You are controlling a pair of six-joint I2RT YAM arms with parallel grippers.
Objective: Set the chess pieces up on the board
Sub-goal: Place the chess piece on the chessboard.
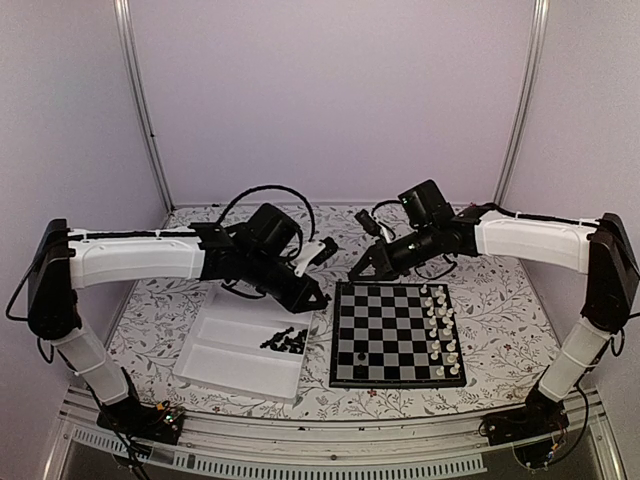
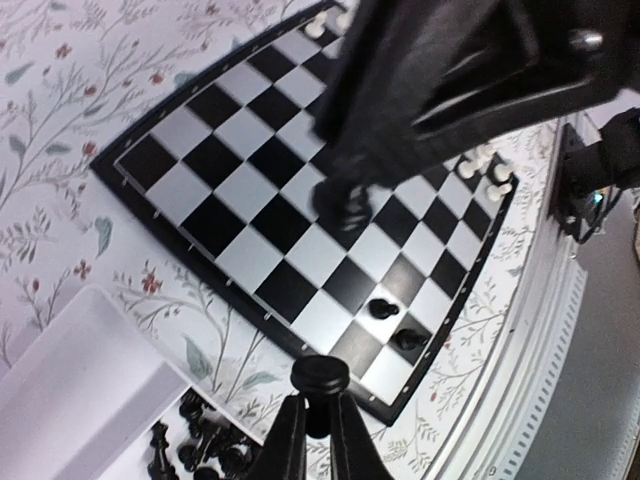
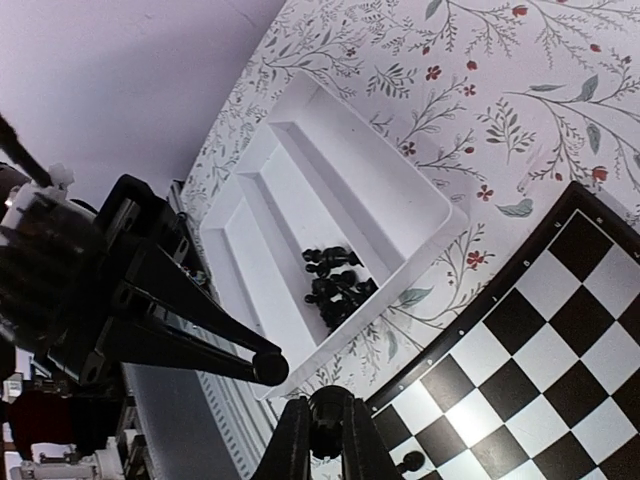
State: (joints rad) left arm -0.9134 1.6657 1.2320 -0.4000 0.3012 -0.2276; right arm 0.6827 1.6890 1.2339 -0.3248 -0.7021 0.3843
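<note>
Two tools up in the air, close together by the far left corner of the board (image 1: 375, 320). Left tool (image 2: 318, 400) squeezed shut on a tiny black piece (image 2: 320, 373), round head poking out past the tips. Right tool (image 3: 322, 418) squeezed shut too, with a dark round bit between its tips, maybe one more black piece, hard to be sure. Tips near each other but not touching. From the left tool, board off to the right and a bit nearer the arm bases. From the right tool, board just below and nearer the bases as well. Right edge of the board lined with rows of white pieces (image 1: 440, 330), so probably the left edge kept for the black ones. Set there so far, by the near left corner: two standing black pieces (image 2: 381, 308), close but apart. Just left of the board, a white tray (image 1: 225, 350) with a little heap of black chess pieces (image 1: 285, 341) in the part nearest the board. Closer to that heap and to the bare left squares: the left arm. Best guess for the next move: bring the right tool's piece toward the bases, then straight down, head up, onto a free square on the left edge, keeping clear of the left tool. Under everything, a flowery surface (image 1: 500, 300).
</note>
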